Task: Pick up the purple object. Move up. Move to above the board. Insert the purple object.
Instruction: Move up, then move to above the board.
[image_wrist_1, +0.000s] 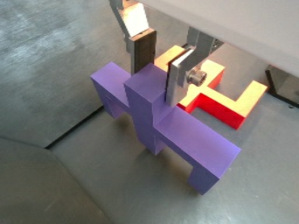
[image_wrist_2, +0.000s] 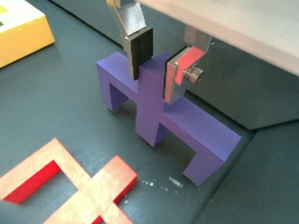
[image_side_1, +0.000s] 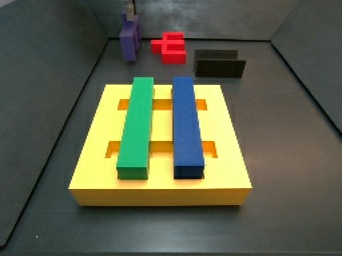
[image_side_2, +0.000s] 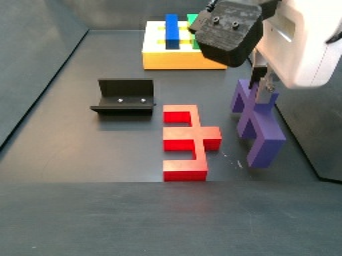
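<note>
Needed squaring pincer, now shut on purple object's centre stub, holding it up off the table.

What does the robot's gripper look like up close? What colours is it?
The gripper, holding up the purple object, has two flat silver metal fingers with dark pads. One finger carries a small silver bolt in both wrist views. In a side view, the body above it is a smooth white shell with a black, knobbly block on the wrist.
</note>
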